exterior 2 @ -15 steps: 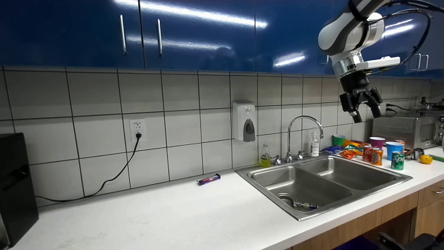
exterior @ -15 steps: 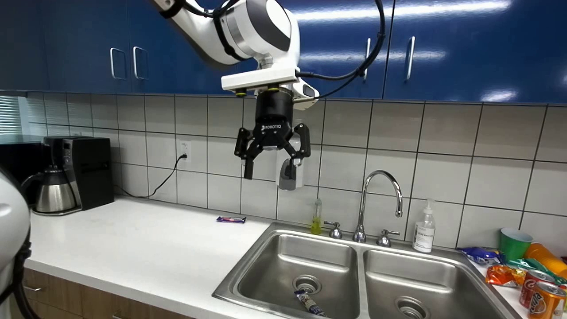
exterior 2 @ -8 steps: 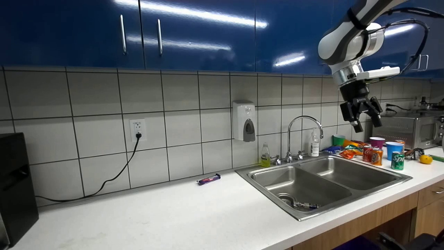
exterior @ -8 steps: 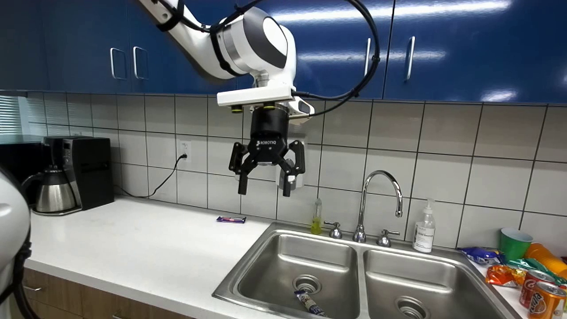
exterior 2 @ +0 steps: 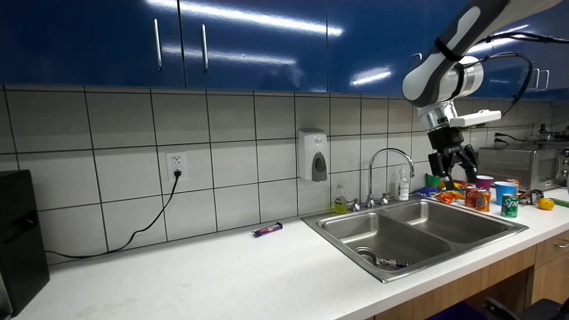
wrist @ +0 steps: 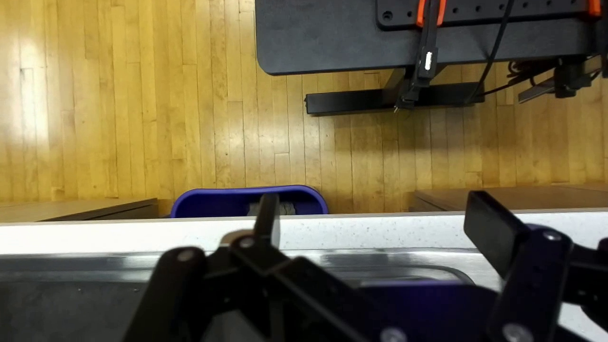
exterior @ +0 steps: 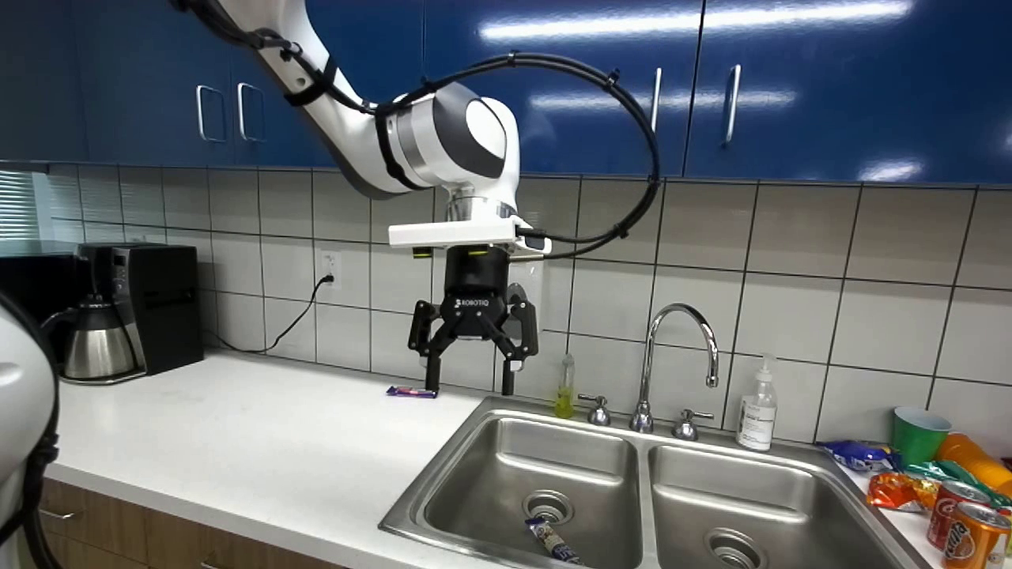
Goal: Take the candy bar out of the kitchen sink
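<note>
Getting squarely over the candy bar [exterior: 553, 540] before going down is, I'd say, the job now. It lies in the left basin [exterior: 490, 498] of the sink [exterior: 644, 498], beside the drain [exterior: 548, 504], slanting from far left to near right. The gripper [exterior: 470, 390] hangs in the air, well apart from it, fingers [wrist: 491, 232] spread wide with nothing between them. They stand roughly left and right, so I'd turn them a little to close across the bar's narrow width, then ease down, one finger each side, tips almost to the steel without pressing. The basin's near wall looks the likeliest thing to bump. The purple item [exterior 2: 267, 229] on the counter [exterior 2: 222, 275], left of the sink, is best ignored; a fingertip [exterior: 432, 378] covers its right end in an exterior view, only by line of sight.

From where I stand, the gripper's height over the basin is hard to judge. In an exterior view the sink's near rim [exterior 2: 444, 253] hides part of the bar. In the wrist view the gripper's dark body blocks much of the basin; I find no bar there.
</note>
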Robot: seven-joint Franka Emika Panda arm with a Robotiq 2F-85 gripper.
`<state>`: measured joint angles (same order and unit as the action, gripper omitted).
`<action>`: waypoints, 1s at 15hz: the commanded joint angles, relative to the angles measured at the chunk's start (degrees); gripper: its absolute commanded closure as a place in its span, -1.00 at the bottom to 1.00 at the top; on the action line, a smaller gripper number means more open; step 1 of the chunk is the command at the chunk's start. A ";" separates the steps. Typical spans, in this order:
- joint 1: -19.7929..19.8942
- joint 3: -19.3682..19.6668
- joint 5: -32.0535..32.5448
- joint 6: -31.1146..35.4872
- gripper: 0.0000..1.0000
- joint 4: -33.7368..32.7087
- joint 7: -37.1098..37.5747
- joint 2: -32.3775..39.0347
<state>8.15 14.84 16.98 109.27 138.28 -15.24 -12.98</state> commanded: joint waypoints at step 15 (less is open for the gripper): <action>-1.04 -6.33 -7.06 16.28 -1.00 -6.01 -2.06 20.00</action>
<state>6.73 9.58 11.22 124.37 135.27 -15.43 3.34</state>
